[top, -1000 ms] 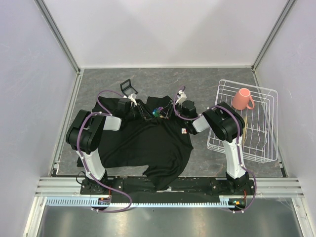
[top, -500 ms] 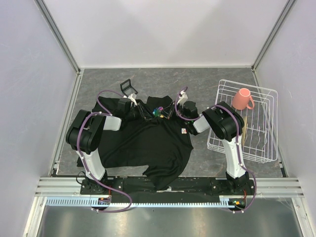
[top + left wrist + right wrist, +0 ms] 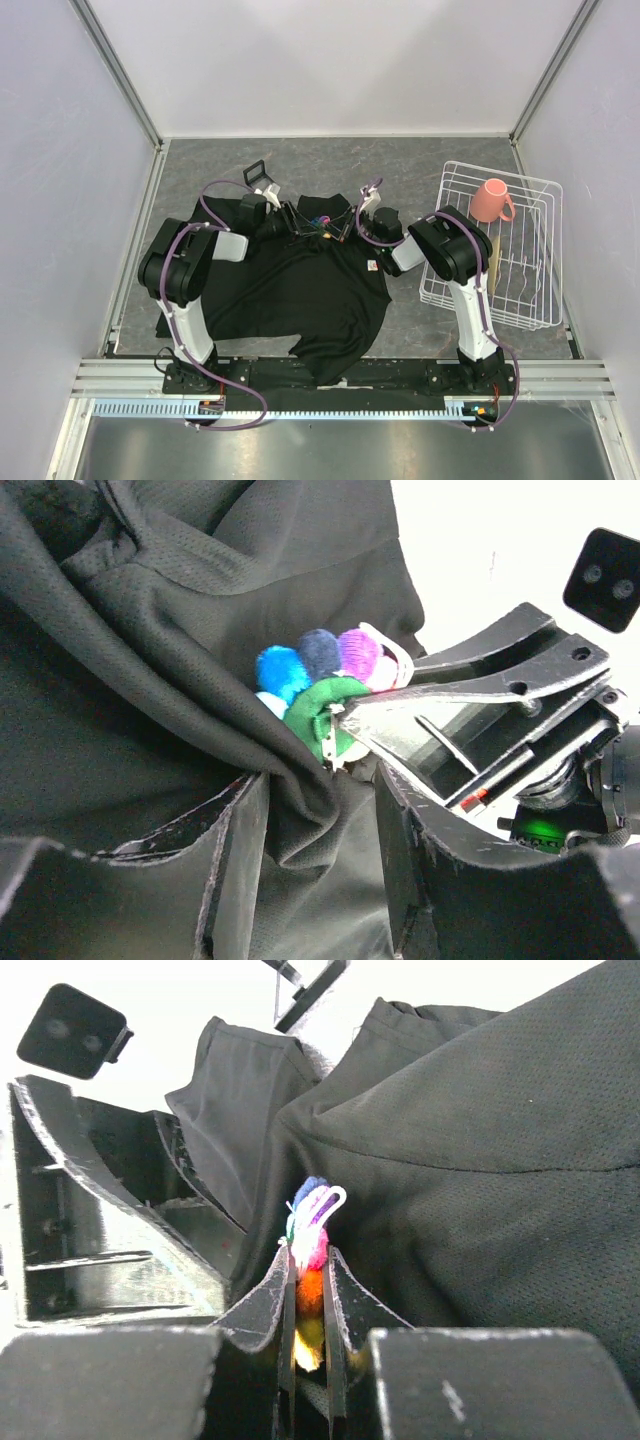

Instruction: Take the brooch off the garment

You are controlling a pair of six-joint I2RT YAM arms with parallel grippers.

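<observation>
The black garment (image 3: 300, 290) lies spread on the table between the arms, bunched up near its collar. The many-coloured brooch (image 3: 322, 220) sits on that bunched part. My right gripper (image 3: 310, 1260) is shut on the brooch (image 3: 312, 1250), whose pink, orange and yellow tufts show between its fingers. In the left wrist view the brooch (image 3: 320, 680) is still against the cloth (image 3: 150, 680). My left gripper (image 3: 320, 790) stands open, a loose fold of the garment lying between its fingers without being pinched. The two grippers face each other closely, with the left gripper (image 3: 290, 218) to the left of the brooch.
A white wire rack (image 3: 520, 265) stands at the right with a pink cup (image 3: 490, 200) in it. A small black frame-like object (image 3: 258, 173) lies behind the left gripper. The garment's white-and-red label (image 3: 372, 265) is near the right arm.
My right gripper has closed on the brooch. My left gripper has opened and let go of the fold of cloth it was pinching, shifting slightly up and toward the brooch.
</observation>
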